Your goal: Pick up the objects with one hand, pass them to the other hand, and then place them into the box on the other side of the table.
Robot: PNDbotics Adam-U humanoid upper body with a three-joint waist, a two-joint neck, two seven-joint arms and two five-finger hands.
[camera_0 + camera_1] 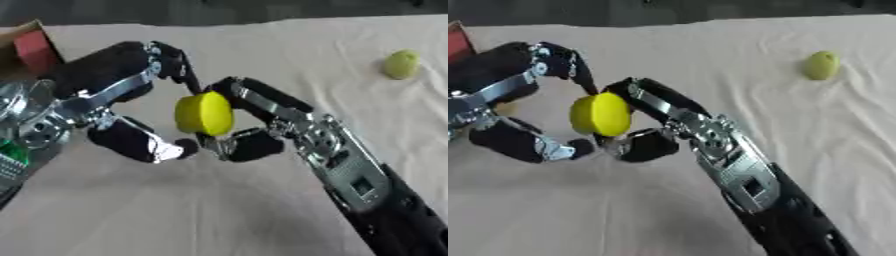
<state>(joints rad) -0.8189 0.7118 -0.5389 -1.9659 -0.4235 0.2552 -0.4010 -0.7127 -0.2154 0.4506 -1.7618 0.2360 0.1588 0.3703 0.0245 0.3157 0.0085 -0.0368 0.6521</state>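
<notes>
1. The right hand [249, 127] curls its fingers and thumb around a yellow cylinder [204, 113], held above the counter [262, 45].
2. The left hand [131, 105] is open beside the same cylinder, fingers bent over and under it.
3. A green fruit [402, 64] lies well apart, far right.
4. A cardboard box [31, 47] sits far left.

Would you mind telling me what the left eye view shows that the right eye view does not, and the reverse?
Only the left eye view shows the cardboard box at the top left with its flap and red inside, plus a green patch at the left edge. The right eye view adds nothing of its own; it catches just a red sliver of that box. Both share the yellow object held by the right hand alone, fingers of the left hand open near it, and the green fruit lying apart on the cloth.
</notes>
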